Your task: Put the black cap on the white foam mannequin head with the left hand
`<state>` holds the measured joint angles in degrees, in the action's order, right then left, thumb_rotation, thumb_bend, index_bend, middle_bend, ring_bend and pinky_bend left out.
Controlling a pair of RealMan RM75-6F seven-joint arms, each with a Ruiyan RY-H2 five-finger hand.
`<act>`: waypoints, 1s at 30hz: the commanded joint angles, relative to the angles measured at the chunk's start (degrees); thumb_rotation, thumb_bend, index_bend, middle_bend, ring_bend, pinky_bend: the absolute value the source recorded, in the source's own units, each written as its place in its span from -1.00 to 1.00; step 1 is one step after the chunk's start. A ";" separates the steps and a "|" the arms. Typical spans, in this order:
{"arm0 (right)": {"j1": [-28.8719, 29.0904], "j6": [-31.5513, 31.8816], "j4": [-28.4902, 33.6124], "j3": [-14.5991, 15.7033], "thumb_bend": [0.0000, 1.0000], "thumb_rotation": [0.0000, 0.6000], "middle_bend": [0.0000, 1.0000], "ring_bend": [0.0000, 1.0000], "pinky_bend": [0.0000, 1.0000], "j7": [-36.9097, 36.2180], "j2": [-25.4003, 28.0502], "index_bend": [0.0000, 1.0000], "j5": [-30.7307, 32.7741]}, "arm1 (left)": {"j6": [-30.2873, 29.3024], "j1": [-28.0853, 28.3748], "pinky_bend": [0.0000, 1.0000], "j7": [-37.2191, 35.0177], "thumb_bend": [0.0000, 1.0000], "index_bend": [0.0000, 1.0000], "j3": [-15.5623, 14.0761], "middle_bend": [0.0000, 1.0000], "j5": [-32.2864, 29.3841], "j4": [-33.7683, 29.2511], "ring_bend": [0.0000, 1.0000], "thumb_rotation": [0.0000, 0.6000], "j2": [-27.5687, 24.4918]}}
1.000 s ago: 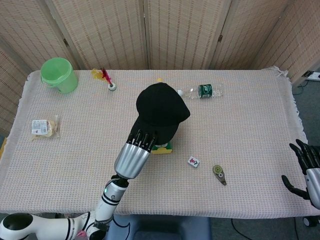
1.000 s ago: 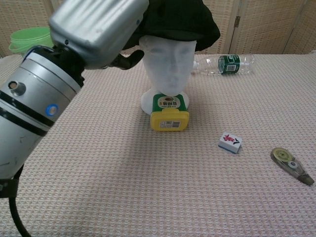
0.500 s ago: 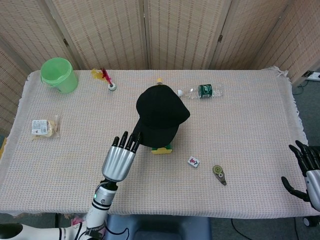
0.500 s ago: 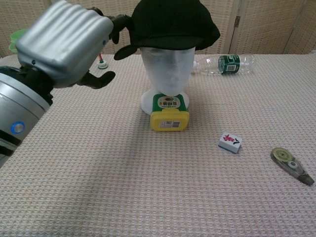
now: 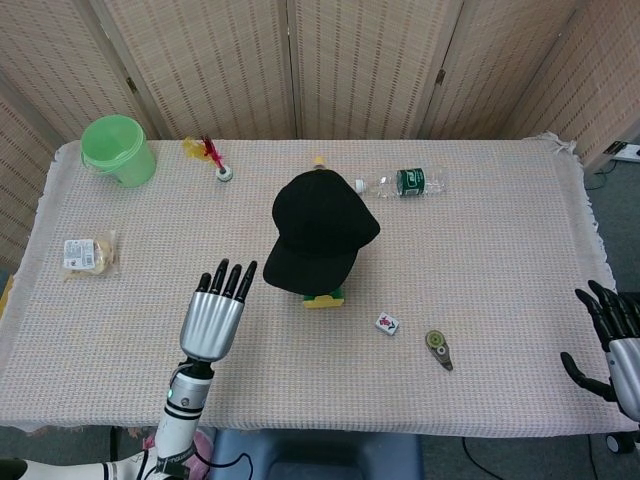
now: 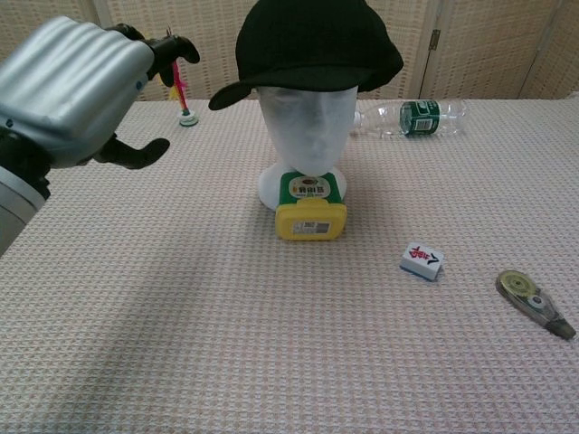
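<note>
On mannequin head, black cap sits level

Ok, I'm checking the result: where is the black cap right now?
The black cap sits on the white foam mannequin head at mid-table in both views, just behind the yellow-green container; the left hand is open and clear of it.

No words can be read. The yellow and green box has a label with tiny print, too small to read. The bottle has a green label, also too blurry. The small white tile shows a red mark.
</note>
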<state>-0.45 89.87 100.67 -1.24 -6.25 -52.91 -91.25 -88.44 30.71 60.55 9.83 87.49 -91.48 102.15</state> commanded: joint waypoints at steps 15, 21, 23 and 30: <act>0.62 -1.50 0.23 0.14 -0.46 1.00 -1.00 -1.00 -1.00 2.26 -0.91 -1.00 0.22 | 4.43 -6.20 -0.01 -18.55 -0.38 -0.67 3.88 -0.44 -12.92 -1.93 -0.55 1.00 -10.67; 1.09 -2.55 0.10 -0.36 -0.46 1.00 -1.00 -1.00 -1.00 3.30 -1.42 -1.00 1.79 | 10.14 -6.67 -0.05 -25.55 -0.38 -0.73 6.98 -0.50 -20.39 -3.15 -0.59 1.00 -17.22; 1.21 -2.83 0.07 -0.47 -0.46 1.00 -1.00 -1.00 -1.00 3.53 -1.53 -1.00 2.19 | 11.04 -7.15 -0.05 -28.61 -0.38 -0.73 7.36 -0.50 -21.07 -2.76 -0.59 1.00 -19.06; 1.80 -4.41 0.14 -0.58 -0.46 1.00 -1.00 -1.00 -1.00 5.28 -2.15 -1.00 3.46 | 16.32 -9.80 -0.09 -42.12 -0.38 -0.77 5.76 -0.57 -21.06 -2.77 -0.62 1.00 -27.42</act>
<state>1.24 85.68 100.77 -1.81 -1.22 -54.94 -87.96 -75.09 22.39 23.23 16.29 66.91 -93.99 78.71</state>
